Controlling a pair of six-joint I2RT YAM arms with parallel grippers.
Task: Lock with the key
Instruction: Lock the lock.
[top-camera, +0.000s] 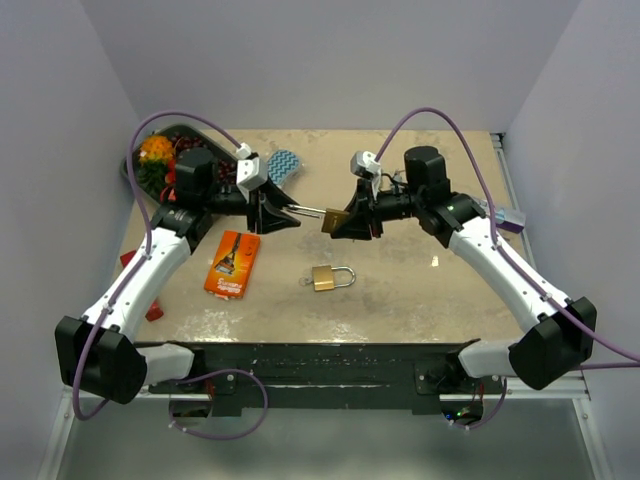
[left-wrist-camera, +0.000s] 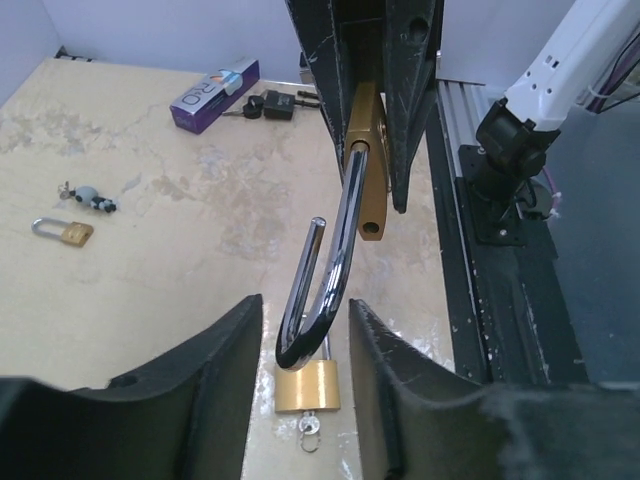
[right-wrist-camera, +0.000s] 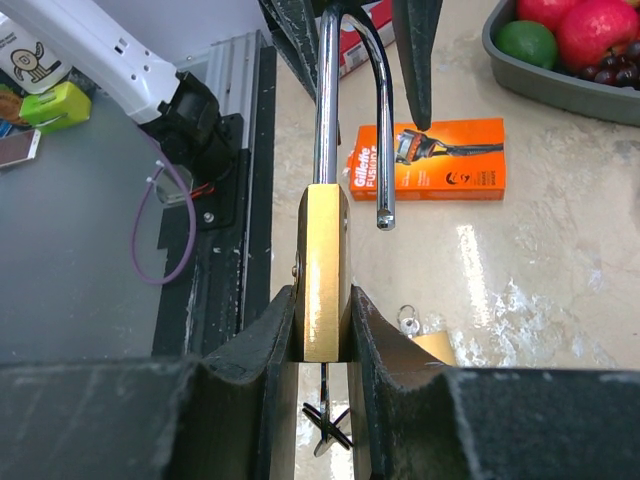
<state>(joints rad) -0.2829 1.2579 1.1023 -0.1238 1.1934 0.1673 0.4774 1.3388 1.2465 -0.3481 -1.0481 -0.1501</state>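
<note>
The right fingers (right-wrist-camera: 400, 385) are clamped on the brass padlock (right-wrist-camera: 322, 270) by its body. Its open shackle (right-wrist-camera: 325, 100) reaches between the left fingers (left-wrist-camera: 215, 380), which stand apart around its bend. The padlock hangs above the surface (top-camera: 420, 290), beyond and right of the orange razor box (top-camera: 232, 264).

The left arm (top-camera: 150, 265) and right arm (top-camera: 500, 262) are formed of white link shells joined by bulky black joint housings. A purple cable (top-camera: 185, 113) is looped along each, from base to wrist. The left end effector (top-camera: 283, 213) and right end effector (top-camera: 340, 222) are fitted with black, wedge-shaped, scuffed fingers (left-wrist-camera: 215, 390).
</note>
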